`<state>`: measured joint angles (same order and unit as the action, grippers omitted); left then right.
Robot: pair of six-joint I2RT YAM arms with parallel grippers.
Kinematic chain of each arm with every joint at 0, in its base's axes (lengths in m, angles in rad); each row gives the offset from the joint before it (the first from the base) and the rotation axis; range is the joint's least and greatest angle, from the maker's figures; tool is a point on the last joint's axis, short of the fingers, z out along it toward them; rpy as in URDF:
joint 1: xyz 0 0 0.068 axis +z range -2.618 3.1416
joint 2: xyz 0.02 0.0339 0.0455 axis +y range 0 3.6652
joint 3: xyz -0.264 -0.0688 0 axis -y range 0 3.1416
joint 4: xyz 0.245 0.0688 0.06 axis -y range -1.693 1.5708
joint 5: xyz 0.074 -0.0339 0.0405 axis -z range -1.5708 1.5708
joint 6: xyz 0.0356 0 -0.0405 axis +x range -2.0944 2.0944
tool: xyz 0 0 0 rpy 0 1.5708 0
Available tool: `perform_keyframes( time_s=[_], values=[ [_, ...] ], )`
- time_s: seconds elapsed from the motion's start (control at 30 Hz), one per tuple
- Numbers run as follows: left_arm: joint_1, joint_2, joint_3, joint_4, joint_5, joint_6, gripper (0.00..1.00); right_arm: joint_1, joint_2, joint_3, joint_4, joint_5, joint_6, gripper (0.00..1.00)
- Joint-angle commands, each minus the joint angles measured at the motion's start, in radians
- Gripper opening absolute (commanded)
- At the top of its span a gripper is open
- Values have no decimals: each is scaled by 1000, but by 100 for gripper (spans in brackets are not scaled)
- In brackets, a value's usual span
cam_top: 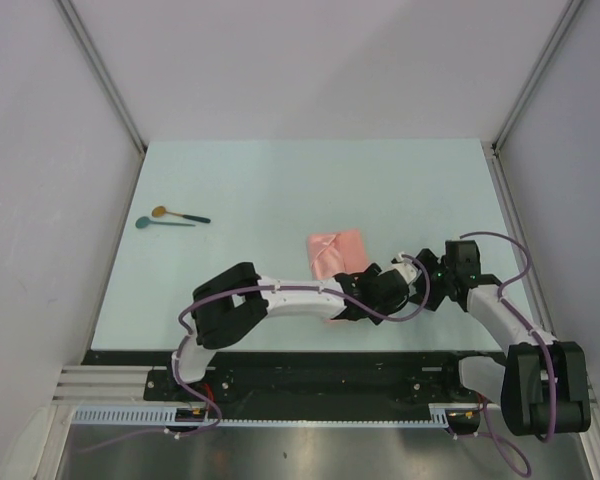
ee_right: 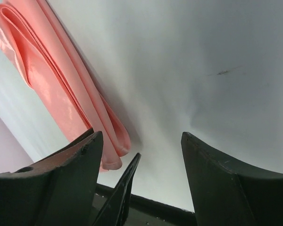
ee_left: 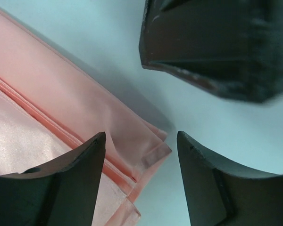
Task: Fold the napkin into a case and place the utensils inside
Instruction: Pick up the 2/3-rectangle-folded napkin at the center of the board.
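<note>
The napkin (cam_top: 336, 251) is folded into a narrow layered pack and lies flat near the middle of the counter (cam_top: 280, 180), a little to the right. Its near part is hidden under the left arm (cam_top: 290, 292). It is judged that it is placed there so that both sets of jaws can reach it from the near edge. The spoons (cam_top: 180, 215) lie well apart from it at the far left, side by side. It is judged that they are left out until the case is ready, so the placing step is not yet done.

Both sets of jaws are held low and close to each other at the near end of the napkin. The left jaws are apart and nothing is clamped between them. In the left wrist view one finger (ee_left: 70, 183) stands over the cloth and the other over the bare counter. The layered corner of the napkin lies in the gap between them.

The right jaws are also apart and empty. In the right wrist view the rounded edge of the napkin runs just beside one finger (ee_right: 61, 183), just inside the gap. Whether it is touched cannot be told. A pinch at this corner is probably being prepared.
</note>
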<state>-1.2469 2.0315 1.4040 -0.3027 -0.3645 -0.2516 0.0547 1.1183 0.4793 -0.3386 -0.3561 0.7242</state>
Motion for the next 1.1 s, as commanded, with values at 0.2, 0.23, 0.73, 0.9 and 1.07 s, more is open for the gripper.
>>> perform_keyframes(
  time_s=[0.2, 0.23, 0.73, 0.9, 1.07],
  values=[
    [0, 53, 104, -111, -77, -14, 42, -7, -25, 45, -1, -13, -46, 73],
    [0, 43, 96, -110, -85, -18, 33, -7, -20, 29, 44, -38, -54, 73],
    [32, -220, -183, 74, -65, -66, 6, 53, 194, 47, 366, -213, 76, 91],
    [44, -254, -208, 70, -59, -80, 4, 137, 282, 70, 443, -210, 112, 91],
    [55, -280, -223, 59, -41, -90, 3, 169, 343, 105, 483, -193, 139, 90]
  ],
)
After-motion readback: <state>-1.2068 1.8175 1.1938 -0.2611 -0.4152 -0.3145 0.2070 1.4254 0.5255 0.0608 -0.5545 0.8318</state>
